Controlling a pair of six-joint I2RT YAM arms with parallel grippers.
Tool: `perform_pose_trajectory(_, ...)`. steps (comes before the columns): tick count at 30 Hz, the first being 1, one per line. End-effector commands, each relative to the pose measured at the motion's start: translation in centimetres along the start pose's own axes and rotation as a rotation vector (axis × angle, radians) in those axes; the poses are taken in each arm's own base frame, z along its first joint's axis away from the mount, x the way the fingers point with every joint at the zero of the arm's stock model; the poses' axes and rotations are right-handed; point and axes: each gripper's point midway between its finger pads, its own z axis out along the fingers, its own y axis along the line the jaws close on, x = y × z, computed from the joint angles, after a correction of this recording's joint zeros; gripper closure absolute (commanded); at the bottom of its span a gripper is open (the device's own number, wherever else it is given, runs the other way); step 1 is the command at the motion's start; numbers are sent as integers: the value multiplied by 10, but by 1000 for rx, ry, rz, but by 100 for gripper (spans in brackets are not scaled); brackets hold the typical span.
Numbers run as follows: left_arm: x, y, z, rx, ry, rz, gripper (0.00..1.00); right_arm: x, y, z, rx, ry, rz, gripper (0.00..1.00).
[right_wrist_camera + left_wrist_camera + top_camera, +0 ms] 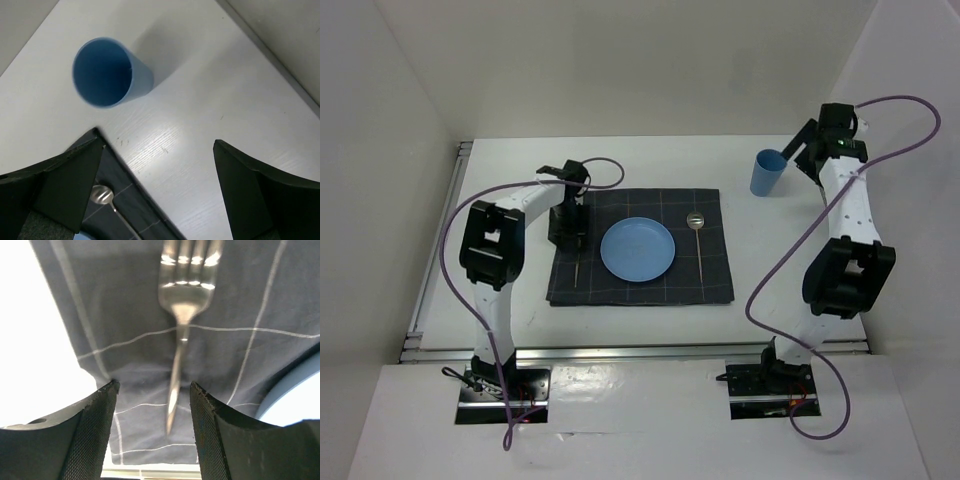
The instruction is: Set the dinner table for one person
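**Table Almost Set**

The worktop (pixel 650 165) is carrying the dark mat (pixel 712 282) in its middle. The fork (pixel 185 295) is lying left of the blue plate (pixel 637 250), the spoon (pixel 697 235) right, ready for eating. The left fingers (pixel 95 435) are hanging open around the fork's handle, holding nothing. The right fingers (pixel 65 185) are gaping wide, empty, near the cup (pixel 107 72).

Dinner table (pixel 650 160): white, smooth, rectangular top, flat; metal rail (pixel 620 351) along left and near edges.

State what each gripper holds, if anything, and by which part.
Nothing is held. The left gripper is open around the fork handle, not touching; the right gripper is open, clear of the cup.
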Motion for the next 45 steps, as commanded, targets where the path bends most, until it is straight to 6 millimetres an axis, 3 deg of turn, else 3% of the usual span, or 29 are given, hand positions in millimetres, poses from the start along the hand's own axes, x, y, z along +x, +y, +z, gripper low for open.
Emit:
perform_pose_trajectory(1,-11,18,-37,14,-38,-19,33,-23,11,17,-55,-89,5,0)
perform_pose_trajectory(5,-13,28,-49,15,-51,-12,31,-13,18,50,-64,-41,-23,3)
perform_pose_trajectory(6,-15,31,-55,16,-58,-21,31,-20,23,53,-71,-52,-21,3)
perform_pose_trajectory(10,-14,39,-59,23,-54,-19,31,-9,23,92,-57,-2,-24,6)
perform_pose_trajectory(13,-22,49,-68,19,-95,-43,31,2,23,111,-49,32,-20,12)
perform_pose_trajectory(15,-28,52,-72,27,-135,-55,31,-4,28,116,-65,3,-14,17)
perform_pose_trajectory(16,-29,50,-80,42,-162,-55,31,5,26,129,-55,21,-18,24)
perform_pose_trajectory(19,-31,52,-88,46,-192,-23,31,10,30,142,-67,40,-19,37)
perform_pose_trajectory(20,-29,51,-96,59,-207,-22,31,11,30,146,-68,39,-19,54)
perform_pose_trajectory(23,-29,52,-104,63,-238,-4,31,9,25,151,-35,19,-10,88)
perform_pose_trajectory(24,-30,54,-110,56,-255,-6,31,6,23,145,-26,14,-10,100)
perform_pose_trajectory(26,-29,59,-109,44,-259,-7,31,-1,26,130,-33,-6,-50,100)
perform_pose_trajectory(30,-35,69,-113,7,-294,-4,31,-5,57,85,-76,-61,-215,100)
perform_pose_trajectory(31,-39,69,-117,9,-306,-5,31,9,77,73,-86,-70,-279,100)
perform_pose_trajectory(32,-39,71,-117,-2,-309,-7,31,7,89,58,-103,-98,-313,100)
perform_pose_trajectory(34,-41,70,-119,6,-316,5,31,28,110,48,-129,-77,-376,100)
perform_pose_trajectory(39,-40,66,-123,29,-321,18,31,53,145,26,-203,-59,-423,100)
perform_pose_trajectory(40,-40,64,-123,39,-320,20,31,56,154,24,-224,-72,-413,100)
perform_pose_trajectory(42,-40,63,-123,48,-318,22,31,82,172,24,-284,-30,-433,100)
perform_pose_trajectory(45,-41,61,-121,53,-297,33,31,111,182,27,-288,50,-442,100)
